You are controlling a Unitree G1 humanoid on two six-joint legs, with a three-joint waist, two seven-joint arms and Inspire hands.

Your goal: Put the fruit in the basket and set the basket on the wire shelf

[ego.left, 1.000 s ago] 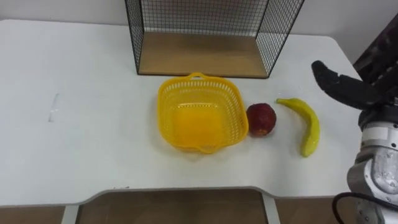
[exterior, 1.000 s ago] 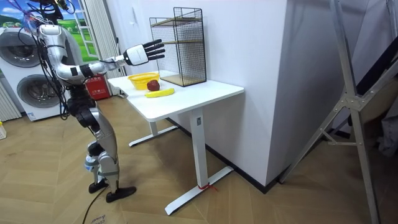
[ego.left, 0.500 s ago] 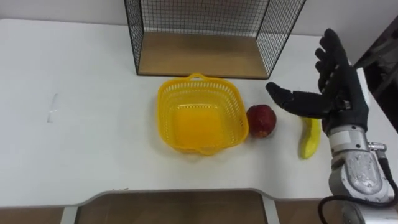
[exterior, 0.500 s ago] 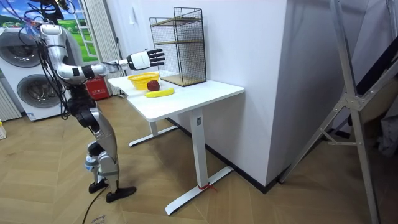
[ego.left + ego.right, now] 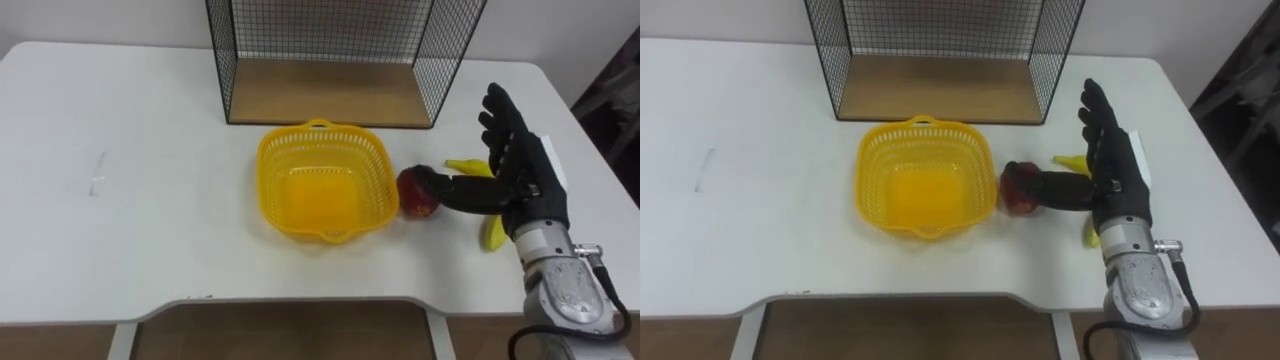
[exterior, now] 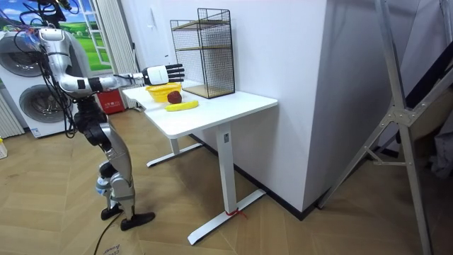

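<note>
A yellow plastic basket stands empty on the white table, in front of the wire shelf. Just right of the basket lies a red apple, and right of that a banana. My right hand is open above the banana and covers its middle. Its fingers are straight and point away from me, and its thumb reaches left to the apple's right side. In the room view I stand at the table's end on the room view's left, with that right hand stretched out over the fruit.
The wire shelf has a wooden floor board and stands at the table's far edge. The table's front edge runs close below the basket. Washing machines stand behind me in the room view.
My right hand has come down and to the left from the table's right edge. It now sits low over the banana with its thumb at the apple. Basket and fruit have not moved.
</note>
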